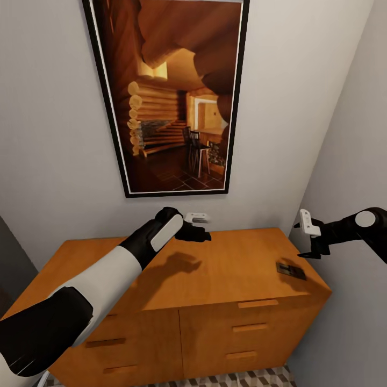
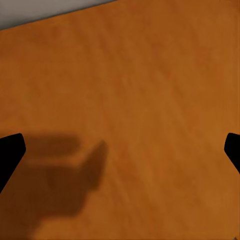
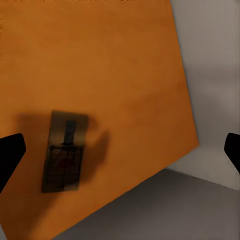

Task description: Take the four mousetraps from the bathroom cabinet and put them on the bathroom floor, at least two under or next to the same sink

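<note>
One mousetrap (image 1: 291, 270) is seen lying flat on the cabinet (image 1: 226, 279) top, lower right of the head view, near the front right corner and close to the edge. It is shown again in the right wrist view (image 3: 63, 151), w/ the wire part visible and bare wood all round it. The right gripper (image 1: 312, 242) is held just above and beside the trap, probably lined up for a pick; its fingers are spread wide at both frame edges of the wrist view, w/ nothing held.

The left gripper (image 1: 196, 232) is kept over the rear middle of the top, approx. frame centre, casting a shadow on the wood. In the left wrist view its fingertips (image 2: 10, 155) are wide apart and nothing is gripped; bare cabinet top (image 2: 130, 100) is seen between them.

A framed picture (image 1: 177, 91) is hung on the wall in the upper centre. The side wall at right is judged tight against the right arm. A strip of bathroom floor (image 1: 242, 379) is seen at the bottom edge. Other traps aren't made out.
</note>
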### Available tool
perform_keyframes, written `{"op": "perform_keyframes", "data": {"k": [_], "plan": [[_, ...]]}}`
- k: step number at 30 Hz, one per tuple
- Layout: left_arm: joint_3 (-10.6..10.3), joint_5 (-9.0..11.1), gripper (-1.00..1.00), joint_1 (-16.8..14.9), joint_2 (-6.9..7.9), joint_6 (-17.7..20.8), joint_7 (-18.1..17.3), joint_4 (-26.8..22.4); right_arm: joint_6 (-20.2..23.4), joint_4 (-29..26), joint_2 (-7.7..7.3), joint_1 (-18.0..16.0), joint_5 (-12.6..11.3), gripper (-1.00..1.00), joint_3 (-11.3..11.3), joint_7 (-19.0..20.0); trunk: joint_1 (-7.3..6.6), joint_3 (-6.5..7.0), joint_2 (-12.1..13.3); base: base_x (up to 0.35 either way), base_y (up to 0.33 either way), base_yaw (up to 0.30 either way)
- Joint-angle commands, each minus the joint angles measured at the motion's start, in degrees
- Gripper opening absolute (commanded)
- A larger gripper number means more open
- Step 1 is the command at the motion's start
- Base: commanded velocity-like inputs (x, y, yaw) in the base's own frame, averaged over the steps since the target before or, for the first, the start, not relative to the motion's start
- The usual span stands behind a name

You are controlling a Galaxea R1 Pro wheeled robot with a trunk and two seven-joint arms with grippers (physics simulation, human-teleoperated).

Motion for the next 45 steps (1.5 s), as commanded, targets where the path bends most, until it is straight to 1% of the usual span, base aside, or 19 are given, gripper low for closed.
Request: {"op": "perform_keyframes", "data": {"k": [1,5,9,11,18,22,33,45], "plan": [[-0.16,0.62,1.0,-0.06,0.02,0.08,0.54,-0.06,0.51,-0.1,-0.04,-0.07,0.0,1.0,0.15,0.2,0.01,-0.09,-0.07,0.0,0.0,0.0],[-0.16,0.66,1.0,-0.05,0.01,0.03,0.5,-0.09,0.29,-0.12,0.07,-0.04,-0.03,1.0,0.18,0.31,0.01,-0.09,-0.07,0.0,0.0,0.0],[-0.17,0.68,1.0,-0.04,-0.02,0.0,0.47,-0.11,0.08,0.05,0.73,-0.03,-0.03,1.0,0.19,0.39,0.01,-0.09,-0.07,0.0,0.0,0.0],[-0.17,0.69,1.0,-0.04,0.0,0.0,0.46,-0.1,-0.45,0.15,1.03,-0.04,0.0,1.0,0.19,0.43,0.01,-0.09,-0.07,0.0,0.0,0.0],[-0.17,0.69,1.0,-0.03,0.02,-0.01,0.46,-0.07,-2.11,0.35,1.34,-0.03,0.03,1.0,0.24,1.52,0.01,-0.09,-0.07,0.0,0.0,0.0],[-0.17,0.69,1.0,-0.03,0.01,-0.01,0.46,-0.1,-2.53,0.43,1.78,-0.02,0.12,1.0,0.27,2.29,0.01,-0.09,-0.07,0.0,0.0,0.0],[-0.25,0.69,1.0,-0.03,-0.03,-0.09,0.45,-0.23,-2.53,-0.02,3.35,-0.01,0.28,1.0,0.28,2.74,0.01,-0.09,-0.07,0.0,0.0,0.0],[-0.25,0.69,1.0,0.08,0.02,0.03,0.45,-0.22,-2.82,0.63,3.65,-0.01,0.66,1.0,0.33,2.6,0.01,-0.09,-0.07,0.0,0.0,0.0]]}}
